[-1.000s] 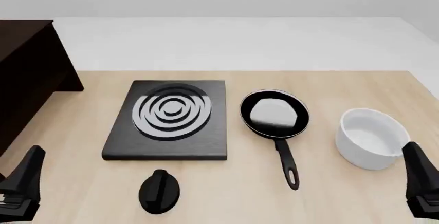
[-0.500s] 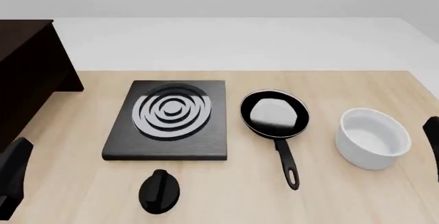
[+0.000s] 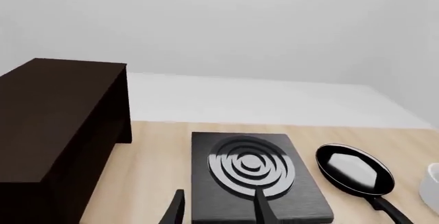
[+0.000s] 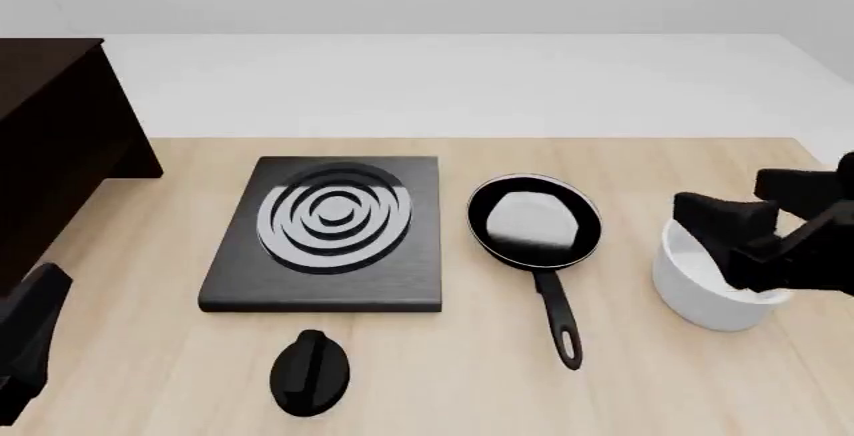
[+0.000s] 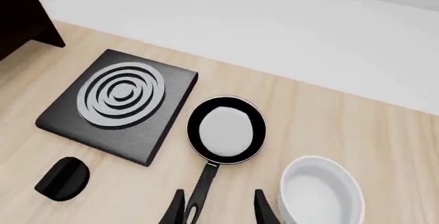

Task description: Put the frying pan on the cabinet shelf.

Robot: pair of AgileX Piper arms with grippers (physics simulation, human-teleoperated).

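Note:
The frying pan [image 4: 534, 221] lies on the tabletop right of centre, its long handle [image 4: 558, 314] pointing toward the near edge. It also shows in the right wrist view as the pan [image 5: 226, 129] and in the left wrist view as the pan [image 3: 354, 171]. The cabinet shelf [image 4: 47, 56], a flat dark brown board, tops the big cabinet at the far left, also seen as the board [image 3: 58, 88]. My right gripper [image 5: 219, 211] is open, high over the handle's end. The right arm [image 4: 761, 231] hovers above the white pot. Also open and holding nothing is my left gripper [image 3: 219, 213]; its arm [image 4: 27, 341] sits at the near left.
A square black stove plate [image 4: 327, 231] with silver rings lies left of the pan. A small black knob-like object [image 4: 311, 371] rests near the front edge. The white pot [image 4: 694, 296] stands right of the pan, partly covered by the right arm.
The right arm has risen from the lower right corner and swung left over the white pot. The left arm has risen a little at the near left. The pan has not moved.

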